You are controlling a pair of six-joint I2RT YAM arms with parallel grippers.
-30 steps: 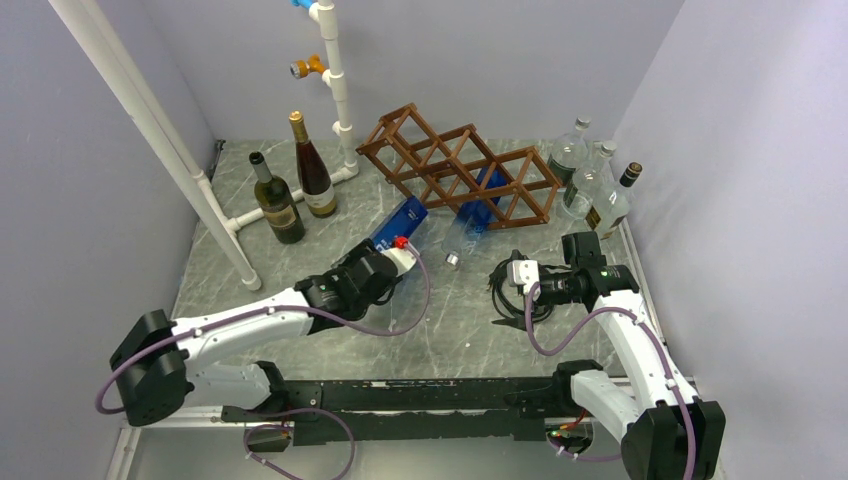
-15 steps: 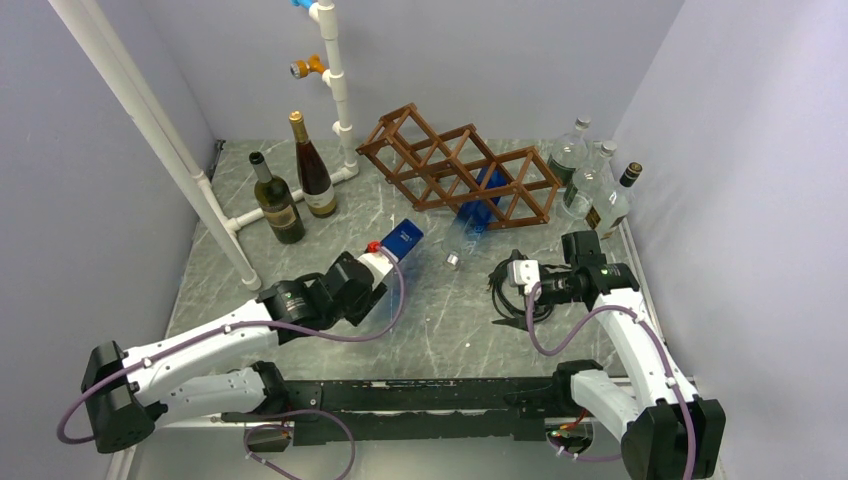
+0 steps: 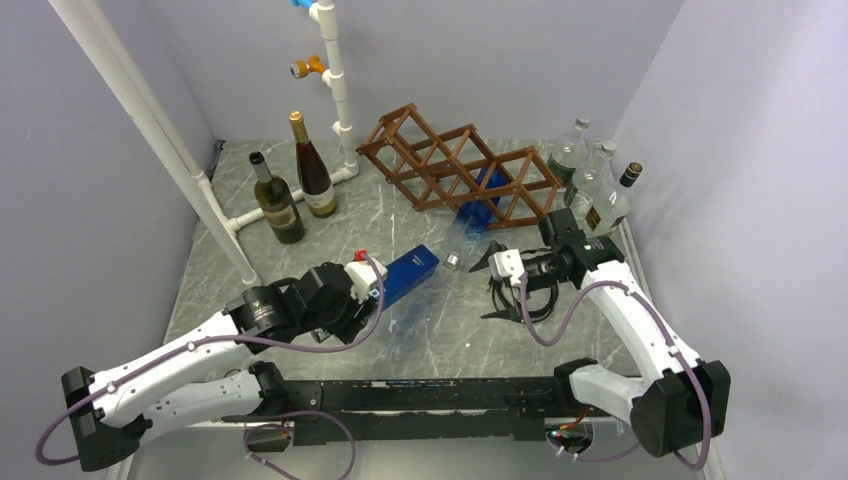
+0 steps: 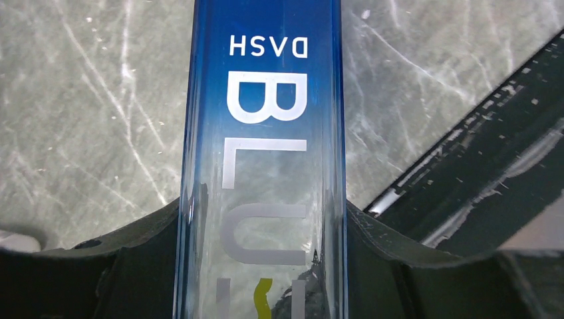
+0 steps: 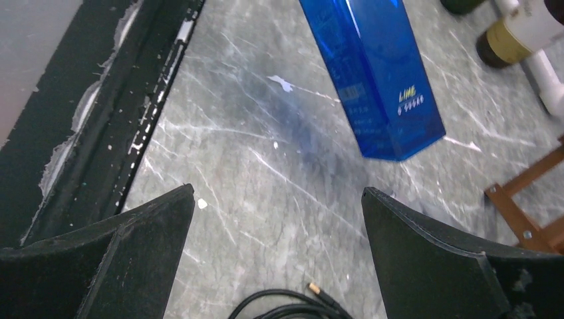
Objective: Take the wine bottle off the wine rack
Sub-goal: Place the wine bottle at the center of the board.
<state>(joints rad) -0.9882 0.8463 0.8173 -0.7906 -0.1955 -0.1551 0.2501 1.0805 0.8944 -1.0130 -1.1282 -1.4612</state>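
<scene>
The left gripper [image 3: 368,290] is clamped on a blue square bottle [image 3: 412,270], its two dark fingers [image 4: 412,259] pressed against opposite faces of the glass, as the left wrist view shows, with white letters reading DASH and BLU running away from the palm. The bottle juts out ahead of those fingers, clear of the wine rack [image 3: 460,168], which stands well beyond the gripper and off to its right, at the back of the marbled table [image 3: 300,240]. A second blue bottle [image 3: 470,222] lies in a lower cell of the rack, its capped neck poking out toward the arms. The right gripper [image 3: 490,288] hangs just short of that neck with its jaws spread wide and nothing between them. In its wrist view the held bottle's [image 5: 376,73] flat end faces it from ahead, a corner of the rack [image 5: 525,199] shows off to one side, and a black cable [image 5: 286,302] loops under the fingers. Far beyond the left gripper stand a green wine bottle [image 3: 278,205] and a brown wine bottle [image 3: 312,175] beside a white pipe frame [image 3: 335,90]; clear glass bottles [image 3: 585,178] stand just past the right gripper.
</scene>
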